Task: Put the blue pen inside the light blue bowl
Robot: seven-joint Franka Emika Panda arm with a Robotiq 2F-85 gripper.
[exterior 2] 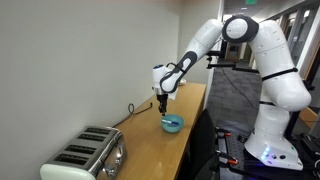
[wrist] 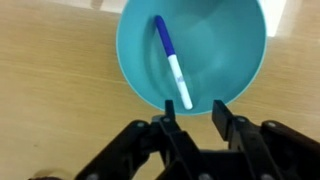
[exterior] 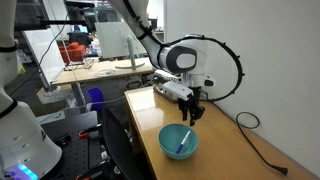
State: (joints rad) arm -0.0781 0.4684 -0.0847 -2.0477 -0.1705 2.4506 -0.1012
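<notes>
- The blue pen [wrist: 172, 60] lies inside the light blue bowl [wrist: 228, 55]. In the wrist view it runs slanted from the upper middle of the frame down toward the lower rim, with its blue end up and its white end down.
- It rests on the inner wall and the bottom and no part crosses the rim, so I judge that the round wall holds it and it will not roll out.
- In an exterior view the pen [exterior: 183, 139] is a thin white line with a blue end in the bowl [exterior: 170, 146]. It seems to lean against the wall, but the picture is too small to be sure.
- The gripper [wrist: 193, 118] enters from the bottom of the wrist view. Its two fingers are spread apart and nothing is between them.
- In both exterior views the gripper [exterior: 190, 115] hangs above the bowl and does not touch it.
- To my judgement the task is done, and the claw is parted because the pen is released.
- The bowl stands on the wooden table [exterior: 222, 150], near the middle of the frame.
- A black cable [exterior: 262, 150] lies to the right of it, well apart.
- The silver toaster [exterior 2: 88, 155] stands in the lower left of an exterior view, far from the bowl [exterior 2: 172, 125].
</notes>
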